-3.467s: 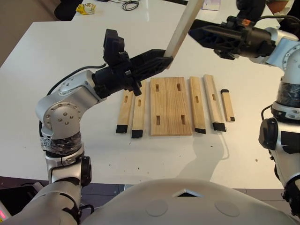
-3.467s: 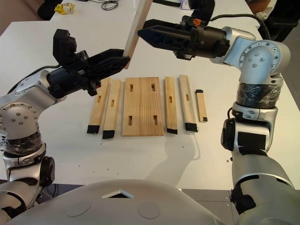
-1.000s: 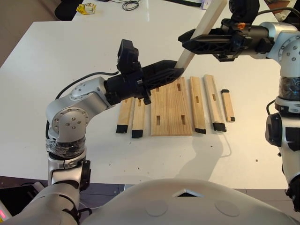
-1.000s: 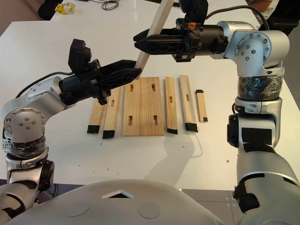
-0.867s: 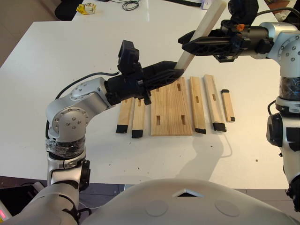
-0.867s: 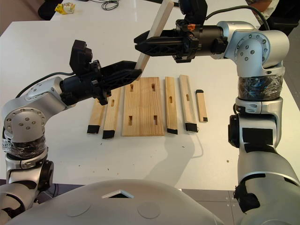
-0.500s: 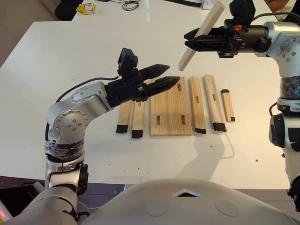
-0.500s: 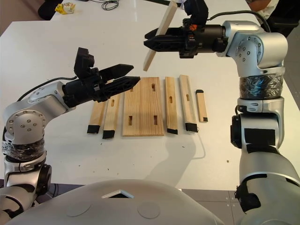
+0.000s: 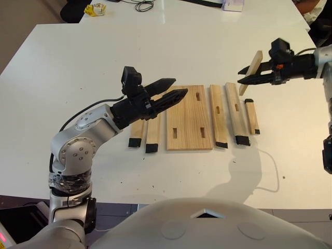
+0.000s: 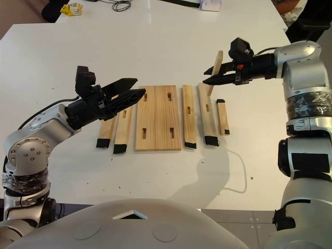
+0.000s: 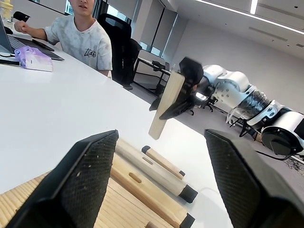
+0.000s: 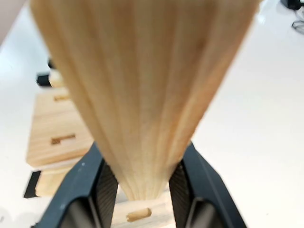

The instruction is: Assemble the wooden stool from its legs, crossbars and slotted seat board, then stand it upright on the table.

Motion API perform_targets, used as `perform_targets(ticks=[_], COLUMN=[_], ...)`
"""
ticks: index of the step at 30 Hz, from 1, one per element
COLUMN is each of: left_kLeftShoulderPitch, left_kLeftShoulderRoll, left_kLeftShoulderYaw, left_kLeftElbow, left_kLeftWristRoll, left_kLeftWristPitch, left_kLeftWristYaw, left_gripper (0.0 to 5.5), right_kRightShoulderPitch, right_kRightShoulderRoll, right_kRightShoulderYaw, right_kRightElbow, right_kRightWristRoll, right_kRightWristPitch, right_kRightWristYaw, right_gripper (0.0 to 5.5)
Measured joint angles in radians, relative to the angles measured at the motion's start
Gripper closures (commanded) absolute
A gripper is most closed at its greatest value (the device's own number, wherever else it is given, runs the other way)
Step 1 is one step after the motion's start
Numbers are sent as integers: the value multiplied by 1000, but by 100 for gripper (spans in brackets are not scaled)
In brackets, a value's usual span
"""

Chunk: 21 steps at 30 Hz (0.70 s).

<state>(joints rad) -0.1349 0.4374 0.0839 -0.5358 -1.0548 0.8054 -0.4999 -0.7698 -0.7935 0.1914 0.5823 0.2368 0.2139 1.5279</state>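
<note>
Wooden stick (image 9: 256,60), tilted, is clamped in the right gripper (image 9: 244,75) above the counter (image 9: 78,62); the left gripper (image 9: 179,86) hangs part open, empty, over the seat board (image 9: 189,122).

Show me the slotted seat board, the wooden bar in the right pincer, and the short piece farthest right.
slotted seat board (image 9: 188,115), left eye view, bare centre between its slots
wooden bar (image 9: 256,60), left eye view, its upper end
short piece (image 9: 252,117), left eye view, its middle
</note>
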Motion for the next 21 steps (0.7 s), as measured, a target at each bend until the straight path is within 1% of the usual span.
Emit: perform_targets(ticks=[5, 11, 21], left_kLeftShoulderPitch=[2, 8, 9], left_kLeftShoulderRoll=[3, 20, 23], left_kLeftShoulderYaw=[0, 7, 8], left_kLeftElbow=[-2, -4, -8], left_kLeftWristRoll=[0, -7, -13], left_kLeftWristPitch=[-2, -1, -1], left_kLeftWristYaw=[0, 0, 0], left_gripper=[215, 215, 215], right_kRightShoulderPitch=[61, 98, 97], right_kRightShoulderRoll=[41, 42, 50], right_kRightShoulderYaw=[-3, -8, -40], right_kRightElbow=[55, 119, 140], right_kRightWristRoll=[-33, -70, -82], right_kRightWristPitch=[-116, -217, -247], right_kRightWristYaw=[-32, -38, -42], right_gripper=[417, 417, 417])
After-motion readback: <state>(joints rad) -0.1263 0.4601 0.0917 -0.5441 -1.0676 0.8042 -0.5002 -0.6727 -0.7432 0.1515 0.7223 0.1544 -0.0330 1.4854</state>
